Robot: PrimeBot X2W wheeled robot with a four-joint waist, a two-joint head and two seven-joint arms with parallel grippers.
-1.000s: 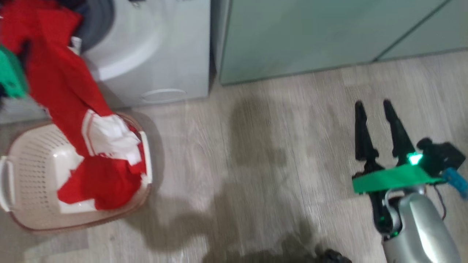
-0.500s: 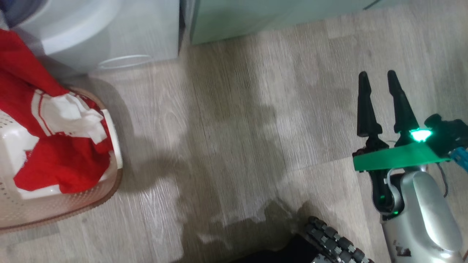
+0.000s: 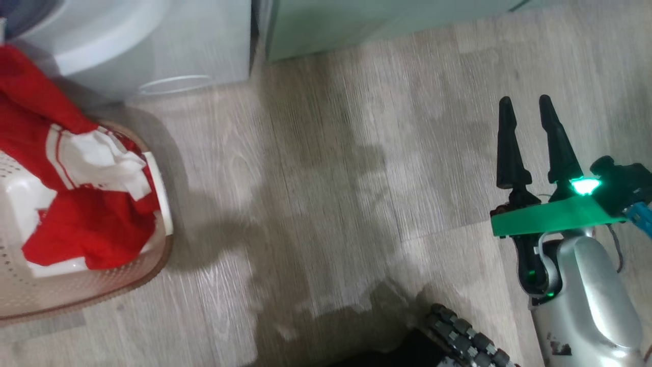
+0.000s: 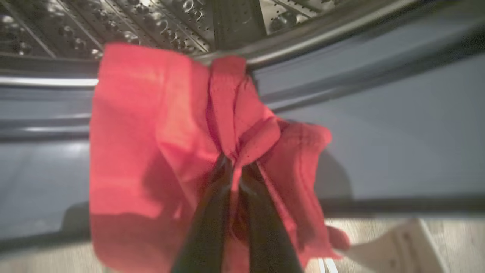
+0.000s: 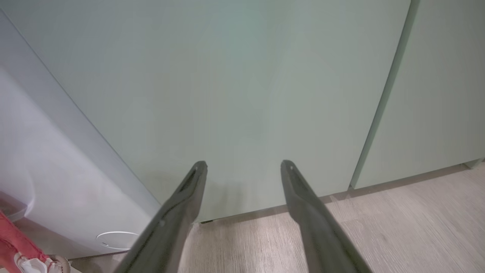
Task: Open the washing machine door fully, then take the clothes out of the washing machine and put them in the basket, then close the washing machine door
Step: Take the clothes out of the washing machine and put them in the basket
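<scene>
My left jaws: closed, pinching a bunched fold of the clothes (image 4: 159,132) at the mouth of the washing machine (image 4: 379,132), with the grey ring in front of the steel drum (image 4: 113,22). Clothes: the red length runs down into the basket (image 3: 20,290) on the floor (image 3: 331,178), its white-striped part at the rim. My right jaws: open, holding nothing, above the floor, facing the pale green cabinet (image 5: 246,94).
</scene>
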